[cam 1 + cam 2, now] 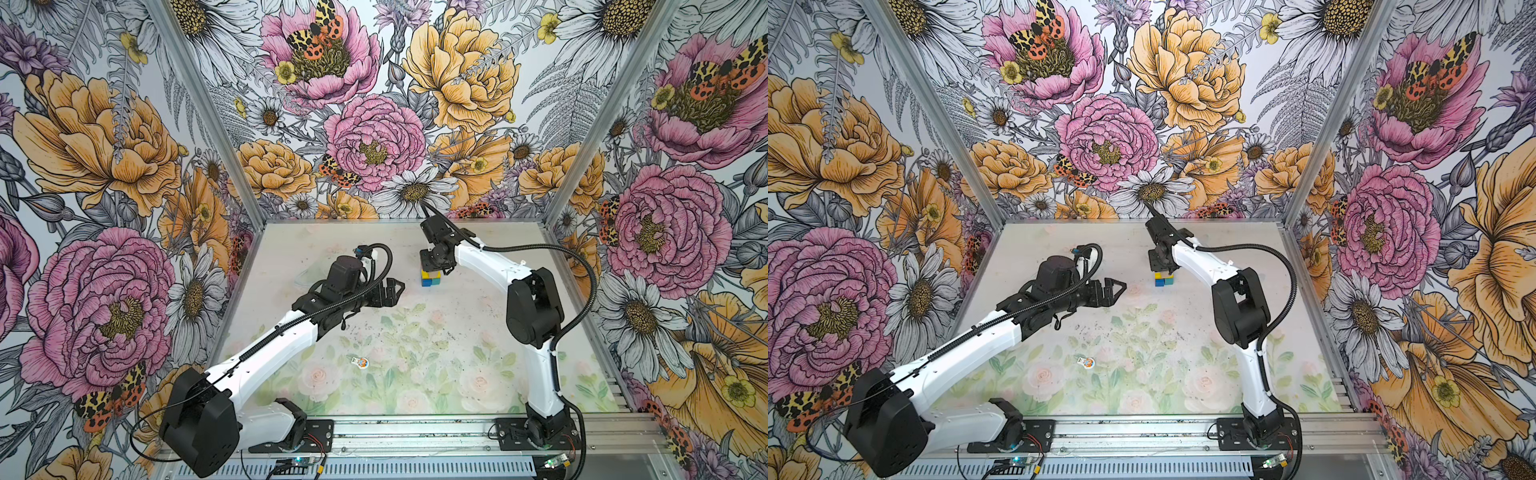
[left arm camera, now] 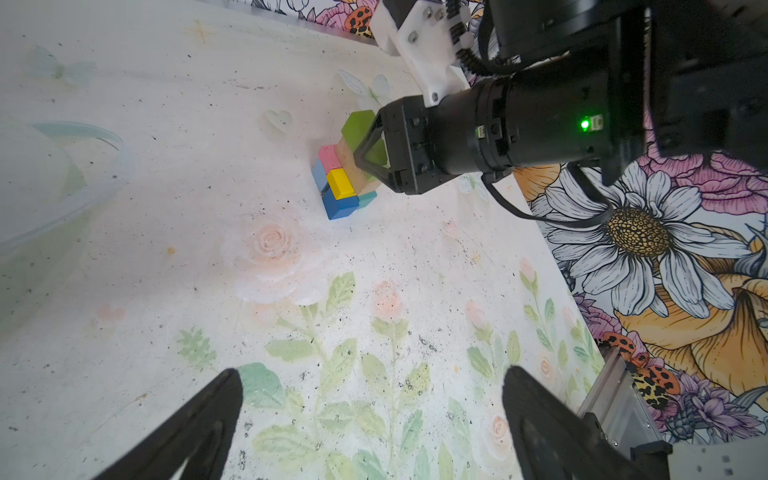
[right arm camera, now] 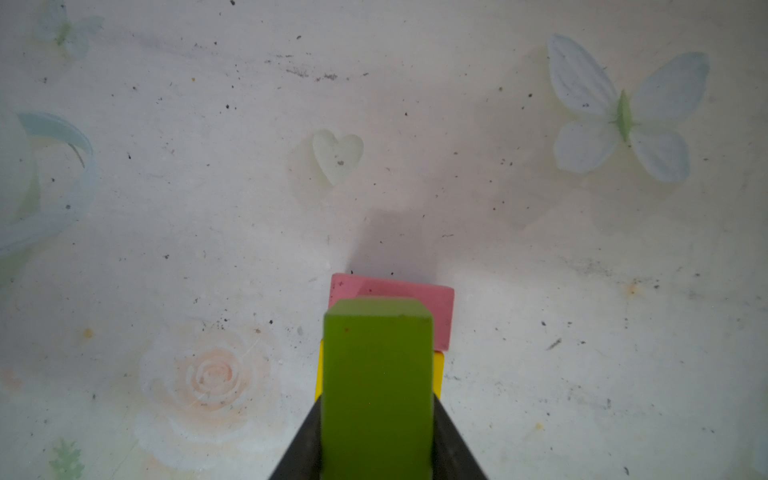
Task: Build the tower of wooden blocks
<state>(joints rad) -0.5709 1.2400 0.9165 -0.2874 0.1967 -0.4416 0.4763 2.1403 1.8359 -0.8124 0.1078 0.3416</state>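
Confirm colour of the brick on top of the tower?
Green brick, between the right tool's jaws; clearest in the right wrist view.

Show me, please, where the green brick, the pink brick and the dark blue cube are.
green brick [image 3: 376, 386]: right wrist view, its broad top face between the fingers.
pink brick [image 3: 399, 291]: right wrist view, its top face beyond the green one.
dark blue cube [image 2: 338, 206]: left wrist view, its near side face.

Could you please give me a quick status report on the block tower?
Left hand open, empty, clear of tower. Right hand around green brick atop the stack. Nothing in the way.
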